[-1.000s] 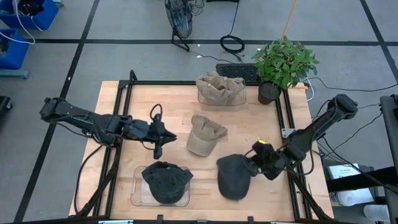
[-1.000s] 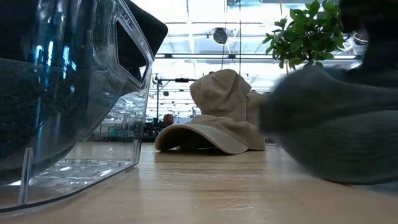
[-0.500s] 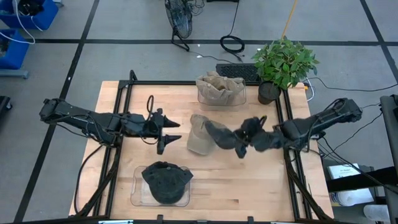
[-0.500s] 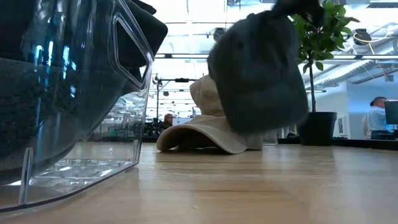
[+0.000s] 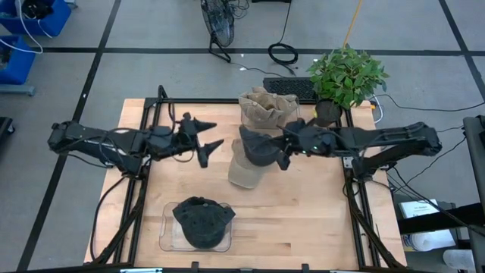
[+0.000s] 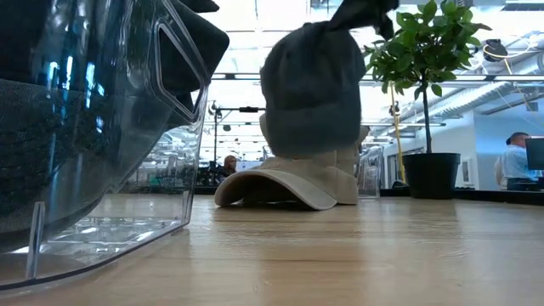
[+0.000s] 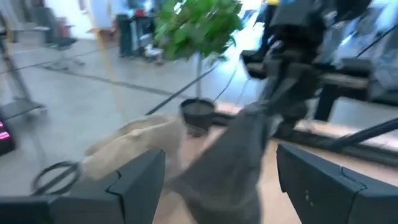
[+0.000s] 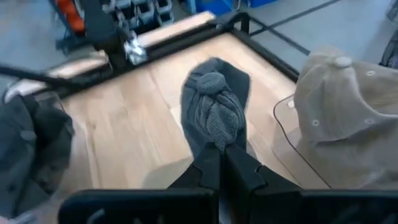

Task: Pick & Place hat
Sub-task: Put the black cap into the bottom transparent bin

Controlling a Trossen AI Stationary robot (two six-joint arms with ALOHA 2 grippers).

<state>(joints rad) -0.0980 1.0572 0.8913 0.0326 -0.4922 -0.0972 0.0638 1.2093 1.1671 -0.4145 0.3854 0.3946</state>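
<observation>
A dark grey hat hangs over the middle of the table, with my right gripper shut on it. It hangs right above a tan cap that lies on its brim and crown on the wood. Whether the two touch, I cannot tell. My left gripper stands open a little to the left of both, nothing between its fingers. In the left wrist view the grey hat shows ahead of it. My right gripper pinches a gathered bunch of the grey hat's fabric between its two shut fingers. The fingers come from the table's right, slanting down. The hat hangs slack below the hold, clear of the table.
A clear bin with a black cap stands at the near left. Another clear bin with a tan hat stands at the far edge, with a potted plant to its right. Bare wood lies at the near right.
My right gripper has lifted the grey hat off the near right of the table and carried it toward the far and left, over the tan cap. The hat now hangs instead of lying flat. My left gripper has opened and moved toward the far edge.
</observation>
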